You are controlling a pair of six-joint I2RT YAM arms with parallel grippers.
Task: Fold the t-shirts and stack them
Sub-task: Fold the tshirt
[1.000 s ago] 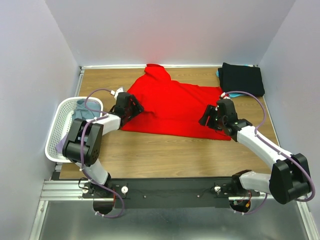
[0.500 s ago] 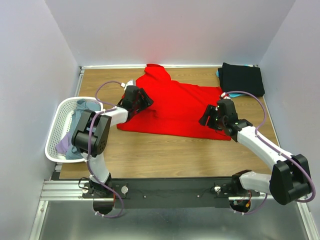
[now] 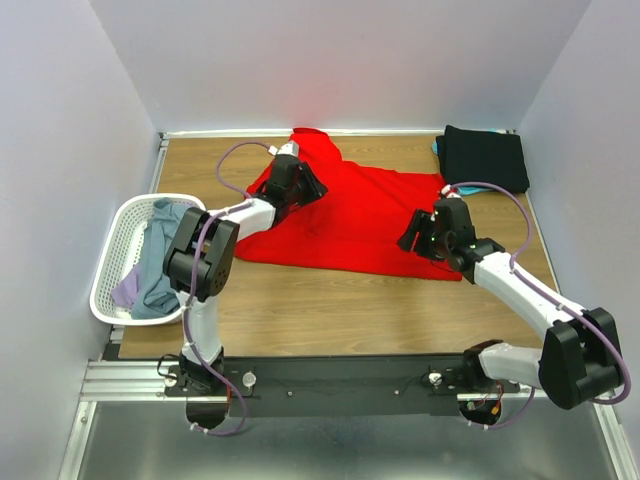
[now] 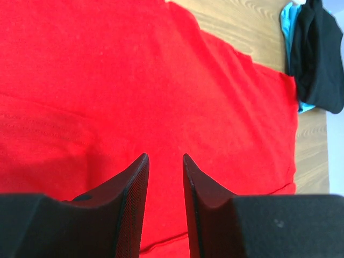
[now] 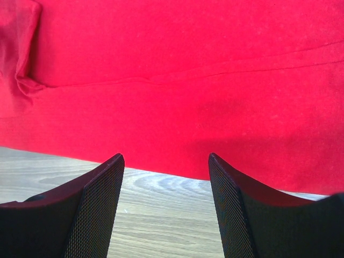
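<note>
Top view: red t-shirt point(image 3: 355, 215) is spread flat across the middle of the wooden table point(image 3: 330, 310), with one sleeve reaching toward the back edge. Left gripper point(image 3: 305, 185) is over the shirt's upper left part, near that sleeve. Right gripper point(image 3: 410, 235) is over the shirt's lower right corner, near the hem. Finger gaps are too small to read here. Folded black t-shirt point(image 3: 485, 158) lies in the back right corner on top of a teal shirt point(image 3: 440, 148), of which only an edge shows. White mesh basket point(image 3: 115, 250) at the left edge holds a grey-blue shirt point(image 3: 160, 260) and a lavender one point(image 3: 125, 290).

Left wrist view: left gripper point(image 4: 164, 157) has its fingers slightly parted, a narrow gap with nothing pinched. It is above red cloth point(image 4: 107, 80); I cannot tell whether the tips touch it. A seam line runs across the cloth at left. Black shirt point(image 4: 320, 59) and the teal edge point(image 4: 287, 27) are at the top right, with bare wood point(image 4: 242, 21) beside them.

Right wrist view: right gripper point(image 5: 165, 157) is spread wide and holds nothing. The tips frame the shirt's hem point(image 5: 188, 80), where red meets bare wood point(image 5: 161, 215). A bunched fold of red cloth point(image 5: 19, 43) is at the upper left.
</note>
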